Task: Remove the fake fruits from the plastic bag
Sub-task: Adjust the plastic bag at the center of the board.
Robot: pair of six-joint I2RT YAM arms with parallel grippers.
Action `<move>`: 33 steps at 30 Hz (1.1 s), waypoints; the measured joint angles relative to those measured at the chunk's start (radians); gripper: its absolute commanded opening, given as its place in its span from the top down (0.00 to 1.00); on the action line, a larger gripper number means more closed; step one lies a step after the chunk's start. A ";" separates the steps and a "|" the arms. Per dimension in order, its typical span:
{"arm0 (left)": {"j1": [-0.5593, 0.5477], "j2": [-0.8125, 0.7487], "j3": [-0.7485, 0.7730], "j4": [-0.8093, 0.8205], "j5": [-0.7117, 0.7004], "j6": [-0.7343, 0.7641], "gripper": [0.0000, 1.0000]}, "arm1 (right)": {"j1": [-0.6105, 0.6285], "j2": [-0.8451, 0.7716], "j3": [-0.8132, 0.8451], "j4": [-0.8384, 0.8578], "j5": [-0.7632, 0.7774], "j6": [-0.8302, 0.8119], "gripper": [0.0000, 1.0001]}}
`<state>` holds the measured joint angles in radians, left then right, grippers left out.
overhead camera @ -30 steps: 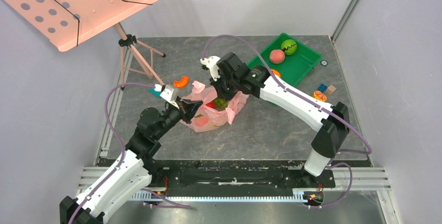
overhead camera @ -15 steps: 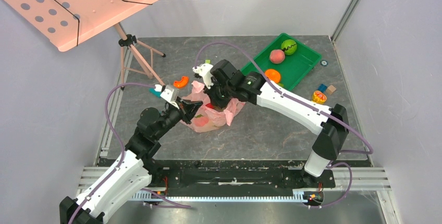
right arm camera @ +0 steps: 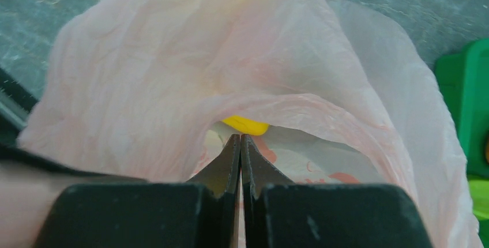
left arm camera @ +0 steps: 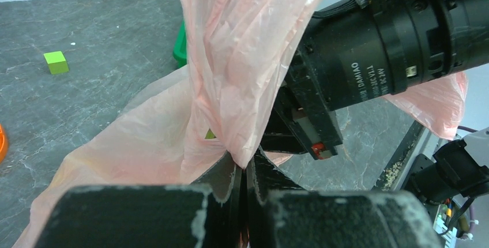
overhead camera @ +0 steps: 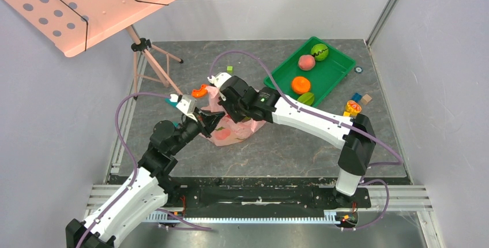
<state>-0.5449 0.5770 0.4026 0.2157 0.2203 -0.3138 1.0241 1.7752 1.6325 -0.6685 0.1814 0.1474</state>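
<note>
The plastic bag [overhead camera: 241, 127] lies crumpled at the table's middle. A reddish shape [overhead camera: 224, 134] shows through its film. My left gripper [overhead camera: 211, 122] is at its left edge, shut on a fold of the bag [left arm camera: 230, 57], with film pinched between the tips [left arm camera: 243, 170]. My right gripper [overhead camera: 230, 111] is over the bag from the far side. In its wrist view it [right arm camera: 240, 138] is shut, tips at the bag's mouth [right arm camera: 144, 86], with nothing seen between them. A yellow fruit [right arm camera: 246, 125] lies just beyond the tips inside the bag. A dark green oval fruit [overhead camera: 306, 98] lies in the tray.
A green tray [overhead camera: 334, 66] at the back right holds a green ball [overhead camera: 319, 51], a pink peach [overhead camera: 306, 62] and an orange fruit [overhead camera: 301, 85]. Small blocks [overhead camera: 362, 98] lie to its right. An orange piece [overhead camera: 200, 90] and green cube [overhead camera: 229, 68] lie behind the bag. A music stand [overhead camera: 86, 6] stands at the back left.
My right arm has moved a little left over the bag, uncovering more of the orange and green fruits in the tray. My left gripper has kept still, holding the bag.
</note>
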 measured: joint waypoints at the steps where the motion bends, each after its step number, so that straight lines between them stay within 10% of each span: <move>1: 0.000 -0.002 0.000 0.000 0.000 0.000 0.98 | 0.000 0.000 -0.005 0.003 0.017 0.003 1.00; 20: 0.000 -0.030 -0.001 -0.015 -0.013 0.000 0.97 | -0.189 -0.193 -0.377 0.174 0.060 0.045 0.88; 27: 0.000 -0.015 0.060 -0.147 -0.079 0.002 0.47 | -0.207 -0.246 -0.459 0.299 -0.070 0.044 0.88; 33: 0.000 0.024 0.237 -0.336 -0.138 0.005 0.30 | -0.208 -0.245 -0.461 0.343 -0.128 0.044 0.88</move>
<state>-0.5453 0.6006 0.6392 -0.1200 0.0818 -0.3088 0.8162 1.5307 1.1713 -0.3260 0.0532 0.1917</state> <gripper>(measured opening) 0.664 0.120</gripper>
